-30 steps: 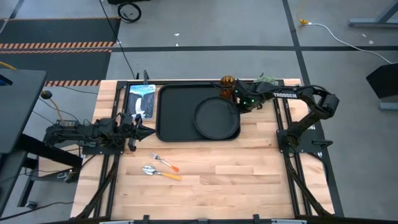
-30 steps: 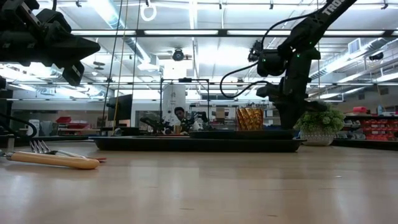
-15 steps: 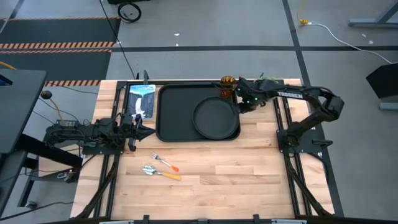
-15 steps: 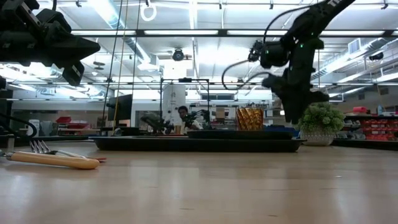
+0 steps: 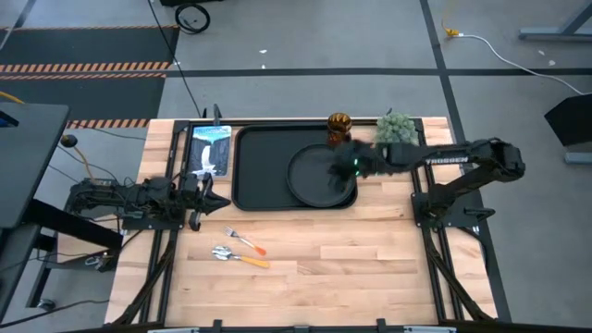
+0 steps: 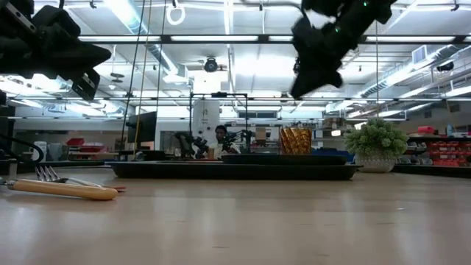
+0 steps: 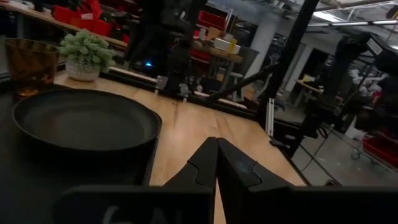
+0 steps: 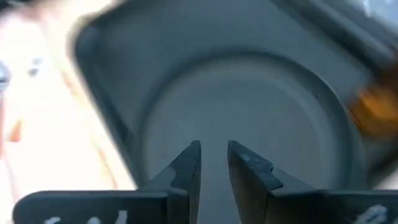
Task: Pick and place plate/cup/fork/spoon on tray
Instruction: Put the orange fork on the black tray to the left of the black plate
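Your right gripper [image 8: 213,163], fingers slightly parted and empty, hovers over the round black plate [image 5: 319,176]; the small orange-handled fork [image 5: 244,242] is light and slippery, so pinch its handle.

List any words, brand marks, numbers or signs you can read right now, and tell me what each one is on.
"TROSSEN": white letters along the right arm's dark forearm link, high view.
White lettering on the bar below the left gripper's closed fingers, left wrist view: blurred, unreadable.
White marks on the bar below the right gripper, right wrist view: blurred, unreadable.
Blue-white picture card: no text readable.
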Robot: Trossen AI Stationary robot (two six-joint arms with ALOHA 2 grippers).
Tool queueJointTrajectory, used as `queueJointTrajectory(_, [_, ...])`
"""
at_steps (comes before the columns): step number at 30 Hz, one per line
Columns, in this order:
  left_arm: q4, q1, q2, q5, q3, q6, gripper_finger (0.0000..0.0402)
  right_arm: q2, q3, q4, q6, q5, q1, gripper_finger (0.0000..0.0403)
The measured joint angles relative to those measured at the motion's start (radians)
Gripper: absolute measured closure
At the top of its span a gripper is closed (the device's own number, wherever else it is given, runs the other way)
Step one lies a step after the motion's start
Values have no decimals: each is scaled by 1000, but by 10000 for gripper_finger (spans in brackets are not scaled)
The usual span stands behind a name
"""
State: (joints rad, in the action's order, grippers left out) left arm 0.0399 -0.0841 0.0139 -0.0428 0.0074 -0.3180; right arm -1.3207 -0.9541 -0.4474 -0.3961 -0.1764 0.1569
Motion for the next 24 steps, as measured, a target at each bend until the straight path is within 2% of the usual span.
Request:
queueJointTrajectory(5, [1, -2, 0, 9, 0, -36, 389, -98, 3, 225, 65, -46, -157, 318])
queueJointTrajectory(7, [0, -7, 0, 74, 0, -76, 389, -142, 2, 300, 78, -42, -197, 318])
queueJointTrajectory(10, [13, -22, 0, 208, 0, -177, 389, -215, -38, 322, 82, -40, -240, 318])
queueJointTrajectory(13, [21, -49, 0, 268, 0, -256, 389, -303, -110, 323, 87, -42, -275, 318])
queueJointTrajectory(21, [13, -96, 4, 234, 1, -276, 389, -551, -361, 306, 147, -40, -324, 318])
queueJointTrajectory(24, [-14, -106, 26, 193, 10, -270, 389, -606, -455, 211, 180, -39, -327, 318])
